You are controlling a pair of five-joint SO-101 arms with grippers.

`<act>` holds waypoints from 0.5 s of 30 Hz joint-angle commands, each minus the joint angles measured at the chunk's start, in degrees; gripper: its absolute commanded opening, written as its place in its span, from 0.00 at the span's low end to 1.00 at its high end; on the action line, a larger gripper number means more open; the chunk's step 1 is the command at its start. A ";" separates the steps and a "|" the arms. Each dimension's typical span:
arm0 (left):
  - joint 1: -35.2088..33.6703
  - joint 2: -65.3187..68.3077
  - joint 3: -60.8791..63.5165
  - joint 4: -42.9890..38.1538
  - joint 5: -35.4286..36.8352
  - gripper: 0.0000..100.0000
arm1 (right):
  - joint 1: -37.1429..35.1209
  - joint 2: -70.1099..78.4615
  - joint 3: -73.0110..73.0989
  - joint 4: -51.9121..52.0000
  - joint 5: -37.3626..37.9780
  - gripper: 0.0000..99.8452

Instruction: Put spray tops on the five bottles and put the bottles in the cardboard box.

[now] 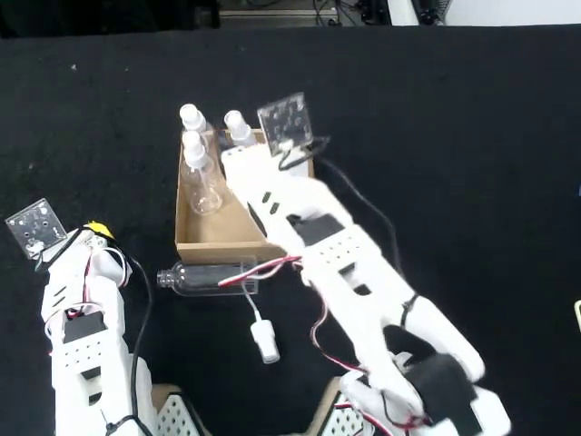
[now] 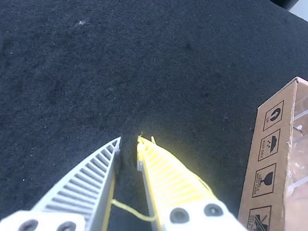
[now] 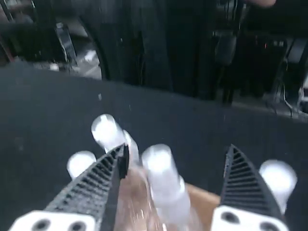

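The cardboard box (image 1: 213,238) sits mid-table, with clear bottles standing in it, each capped by a white spray top (image 1: 193,145). My right gripper (image 3: 178,147) hangs open over the box's far end, and one capped bottle (image 3: 162,180) stands between its fingers with gaps on both sides. Other white tops (image 3: 108,131) stand around it. In front of the box a clear bottle (image 1: 204,279) lies on its side without a top. A loose spray top (image 1: 264,341) lies nearer the front. My left gripper (image 2: 129,140) is shut and empty above bare cloth, left of the box (image 2: 274,159).
Black cloth covers the whole table. My right arm (image 1: 363,282) stretches diagonally from the front right over the box's right side, trailing a red and white cable beside the lying bottle. My left arm (image 1: 82,336) stands at the front left.
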 commanded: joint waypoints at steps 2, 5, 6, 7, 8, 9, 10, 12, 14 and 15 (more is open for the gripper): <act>-0.13 -0.62 -0.92 -1.58 0.18 0.04 | -0.53 -7.60 -12.44 12.31 -0.35 0.27; -0.04 -0.62 -0.92 -1.58 0.18 0.04 | -0.44 -10.15 -17.27 22.77 -0.35 0.27; -0.04 -0.62 -0.92 -1.58 0.18 0.04 | -0.44 -11.12 -18.51 26.29 -0.35 0.27; -0.04 -0.62 -0.92 -1.58 0.18 0.04 | -0.44 -12.09 -19.56 29.98 -0.35 0.27; -0.04 -0.62 -0.92 -1.58 0.18 0.04 | -0.35 -13.23 -20.35 34.02 -0.35 0.27; -0.04 -0.62 -0.92 -1.58 0.18 0.04 | -0.09 -14.46 -20.97 38.42 -0.35 0.27; -0.04 -0.62 -0.92 -1.58 0.18 0.04 | -0.26 -15.87 -21.41 42.99 -0.35 0.27; -0.04 -0.62 -0.92 -1.58 0.18 0.04 | -0.53 -18.68 -21.58 51.69 -0.35 0.27; -0.04 -0.62 -0.92 -1.58 0.18 0.04 | -0.53 -21.23 -21.58 60.13 -0.09 0.27; -0.04 -0.62 -0.92 -1.58 0.18 0.04 | -0.53 -22.20 -21.49 63.91 1.05 0.27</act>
